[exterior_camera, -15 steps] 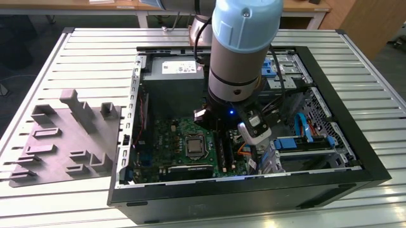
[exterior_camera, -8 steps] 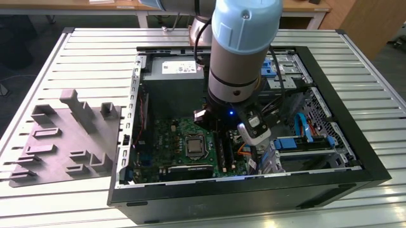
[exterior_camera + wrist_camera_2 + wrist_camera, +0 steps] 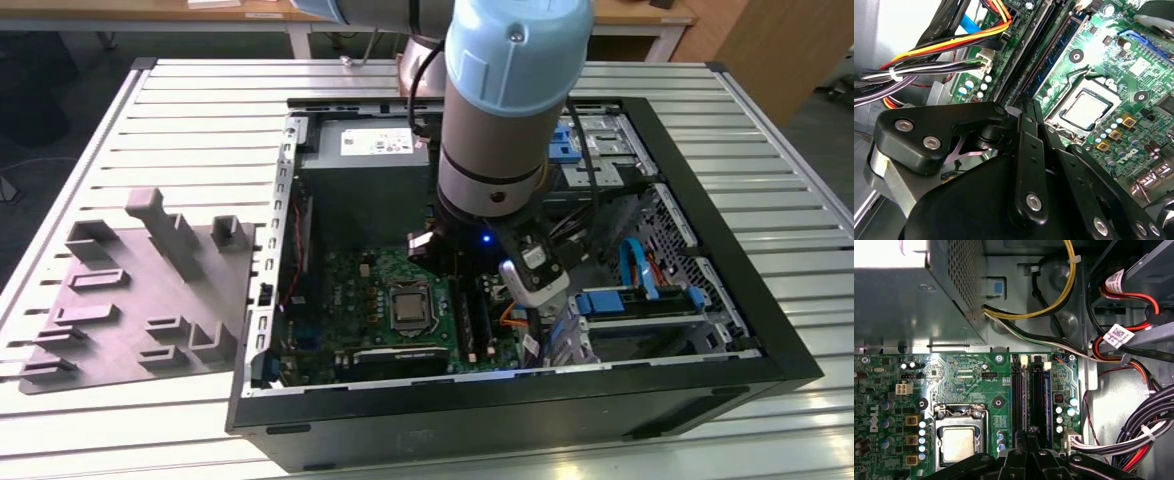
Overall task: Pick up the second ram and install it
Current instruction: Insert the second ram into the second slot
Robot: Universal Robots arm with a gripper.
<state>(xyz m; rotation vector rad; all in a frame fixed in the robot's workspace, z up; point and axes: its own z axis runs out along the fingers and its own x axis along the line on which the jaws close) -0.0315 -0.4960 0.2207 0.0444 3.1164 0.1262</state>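
My gripper point(image 3: 1030, 431) is down inside the open computer case point(image 3: 747, 330), over the memory slots point(image 3: 1026, 390) beside the processor point(image 3: 957, 445) on the green motherboard point(image 3: 954, 370). In both wrist views its black fingers point(image 3: 1026, 107) meet tip to tip, shut, at one end of the slot row. The second ram point(image 3: 1046, 390), a long narrow dark blue-green stick, stands on edge in a slot right beside the tips point(image 3: 1056, 47). I cannot tell whether the tips touch it. In the exterior view the arm covers most of the gripper point(image 3: 458, 272).
A grey plastic holder tray point(image 3: 134, 300) lies on the slatted table at the exterior view's left. Inside the case, the power supply point(image 3: 367, 160) sits at the back. Cable bundles point(image 3: 1134, 430) and blue drive bays point(image 3: 641, 300) crowd the side next to the slots.
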